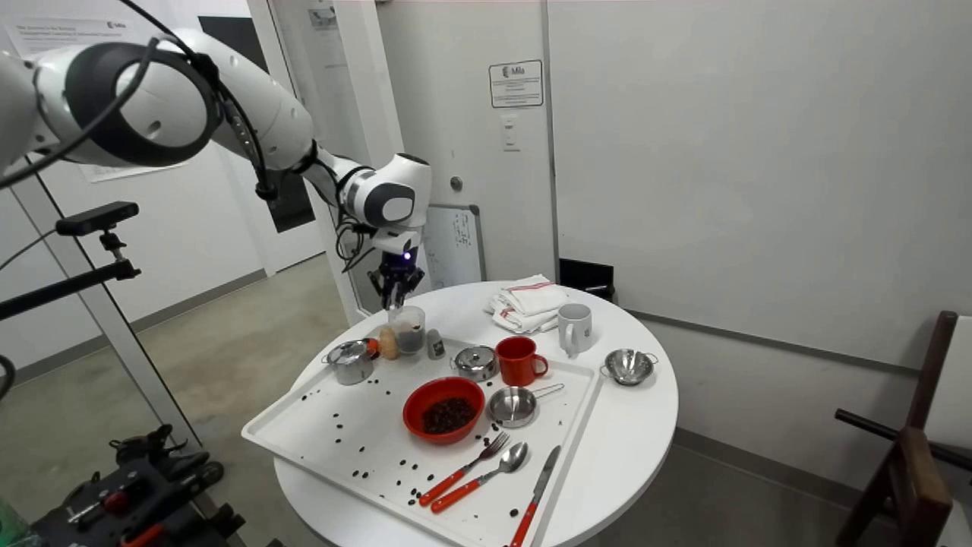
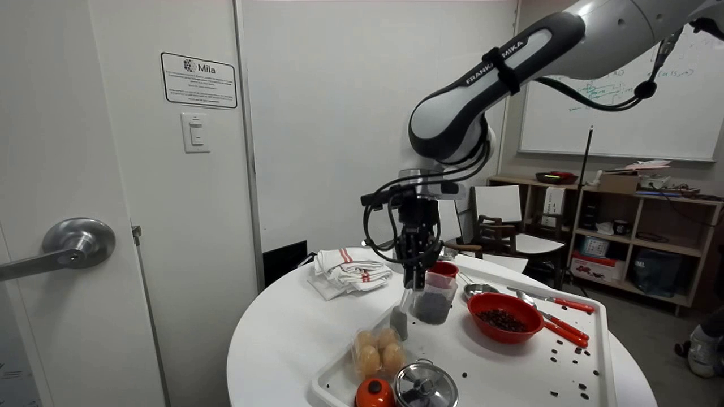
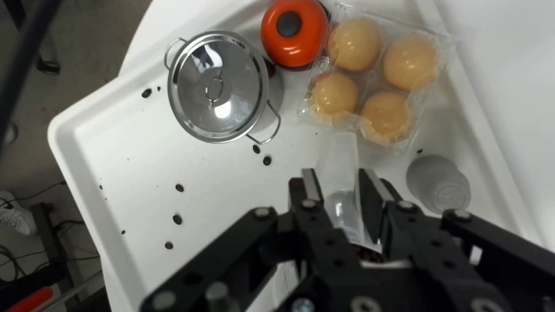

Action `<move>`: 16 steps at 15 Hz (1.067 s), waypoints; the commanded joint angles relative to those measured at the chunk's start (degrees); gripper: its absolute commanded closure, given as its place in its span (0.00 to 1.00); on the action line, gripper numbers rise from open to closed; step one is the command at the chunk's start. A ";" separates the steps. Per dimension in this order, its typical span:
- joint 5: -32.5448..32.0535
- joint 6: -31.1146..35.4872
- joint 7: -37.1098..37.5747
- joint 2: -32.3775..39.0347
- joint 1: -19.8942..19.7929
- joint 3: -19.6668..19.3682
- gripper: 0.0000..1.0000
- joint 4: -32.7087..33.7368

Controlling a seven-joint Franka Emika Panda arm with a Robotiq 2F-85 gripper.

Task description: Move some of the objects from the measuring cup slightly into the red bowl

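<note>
The measuring cup [image 1: 410,334] is a clear plastic beaker with dark beans inside. It is held by its handle, lifted over the tray's far side, and also shows in an exterior view [image 2: 434,306]. My gripper [image 1: 393,299] points down at the cup's handle [image 3: 340,149]. In the wrist view the fingers [image 3: 340,186] are partly closed, one on each side of the handle, which fills the gap between them. Dark beans [image 3: 367,253] show under the gripper; most of the cup is hidden there. The red bowl [image 1: 440,438] holds dark beans and also shows in an exterior view [image 2: 498,334].
On the white tray [image 3: 78,143] stand an egg carton [image 3: 368,82], a grey shaker [image 3: 438,184], a lidded steel pot [image 3: 217,86], a smaller pot [image 1: 476,363], a red cup [image 1: 519,363], a steel pan [image 1: 512,408] and cutlery [image 1: 463,486]. Loose beans lie scattered.
</note>
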 commanded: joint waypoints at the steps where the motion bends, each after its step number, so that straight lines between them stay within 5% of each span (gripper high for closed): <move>1: 4.13 0.27 -2.92 -6.42 -2.51 0.90 0.90 -5.91; 8: 8.72 -1.12 -6.01 -11.80 -6.81 0.14 0.90 -12.53; 16: 17.26 -8.11 -20.30 -13.53 -11.99 1.25 0.90 -17.29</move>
